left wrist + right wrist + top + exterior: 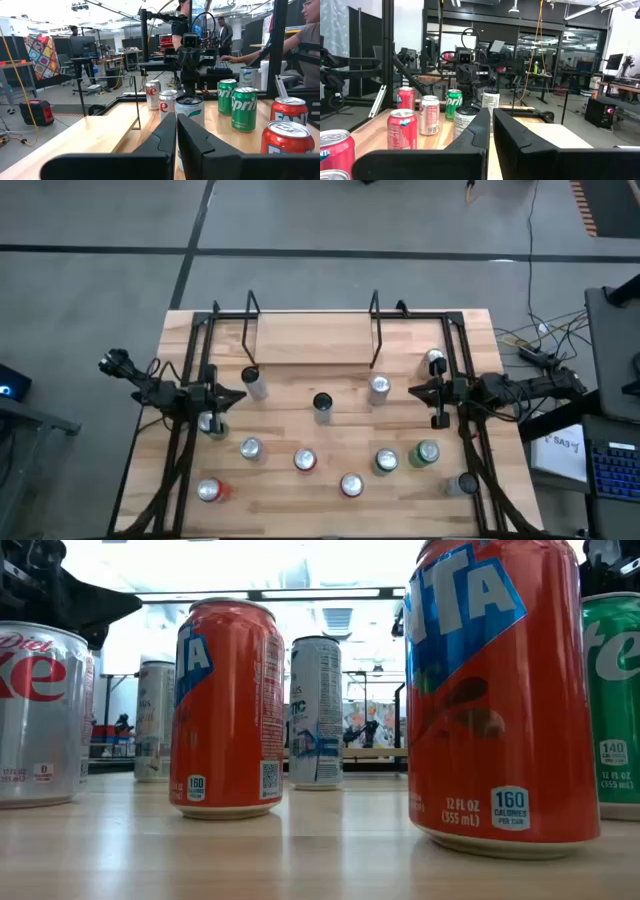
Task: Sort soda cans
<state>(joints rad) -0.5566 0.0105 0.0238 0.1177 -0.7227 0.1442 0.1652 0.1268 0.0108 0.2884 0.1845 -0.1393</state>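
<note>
You've got approx a dozen soda cans (304, 461) upright on the wooden worktop (310, 340), mostly in its middle and near half. Near row, from the left arm's side: a red can (209, 492) by the near-left corner, a silver-topped can (250, 448), two red/orange cans (350, 485) w/ the first at centre, then two green cans (386, 462) side by side, and a pale can (466, 484) by the right rail. Further back: a dark can (322, 406) at centre, a silver can (379, 388) to its right, a can (252, 383) standing upright near the left arm, and one can (434, 361) just beyond the right arm.

Low view: two orange Fanta cans (503, 700) dominate, a Diet Coke can (38, 715) at the left edge, a green can (612, 705) at the right edge, a white-blue can (316, 712) behind.

Your left hand (236, 397) sits over the left rail, fingers pressed together, holding nothing; a can (211, 423) stands just beside it. Left wrist view shows its fingers (165, 137) closed w/ a silver-topped can (189, 111) right ahead. Your right hand (418, 390) sits over the right rail, also closed and empty, pointing inward; right wrist view shows a pale-labelled can (465, 121) just ahead of the fingers (510, 135).

A black metal frame (205, 360) borders the worktop. People stand in the room behind.
</note>
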